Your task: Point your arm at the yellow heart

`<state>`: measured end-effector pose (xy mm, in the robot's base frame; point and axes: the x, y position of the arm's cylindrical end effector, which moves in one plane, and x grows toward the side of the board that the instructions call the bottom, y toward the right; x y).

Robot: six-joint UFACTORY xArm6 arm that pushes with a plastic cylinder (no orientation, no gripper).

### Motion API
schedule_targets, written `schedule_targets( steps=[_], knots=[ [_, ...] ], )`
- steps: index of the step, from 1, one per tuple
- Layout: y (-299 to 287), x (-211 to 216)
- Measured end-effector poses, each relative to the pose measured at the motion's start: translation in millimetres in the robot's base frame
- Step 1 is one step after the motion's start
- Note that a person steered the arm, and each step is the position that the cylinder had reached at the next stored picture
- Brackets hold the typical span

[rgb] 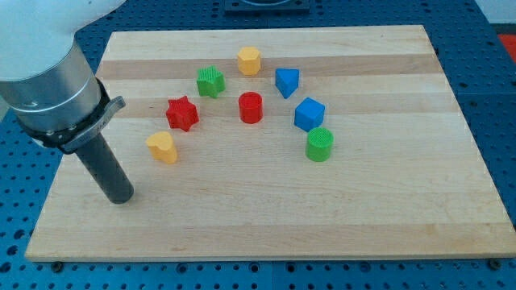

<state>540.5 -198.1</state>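
The yellow heart point(162, 148) lies on the wooden board point(363, 209) at the view's left. My tip point(121, 197) rests on the board below and to the left of the heart, a short gap away, not touching it. A red star point(182, 113) sits just above and right of the heart. A green star point(210, 81), a yellow hexagon point(249, 60), a red cylinder point(251, 107), a blue triangle-like block point(287, 82), a blue cube point(309, 114) and a green cylinder point(319, 144) form an arc across the middle.
The arm's large grey body point(48, 76) overhangs the board's upper left corner. The board lies on a blue perforated table point(496, 97).
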Motion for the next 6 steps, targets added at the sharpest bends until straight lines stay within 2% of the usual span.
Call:
schedule_targets(
  steps=[4,6],
  knots=[
    [0.0,-56.2],
    [0.0,-69.1]
  ],
)
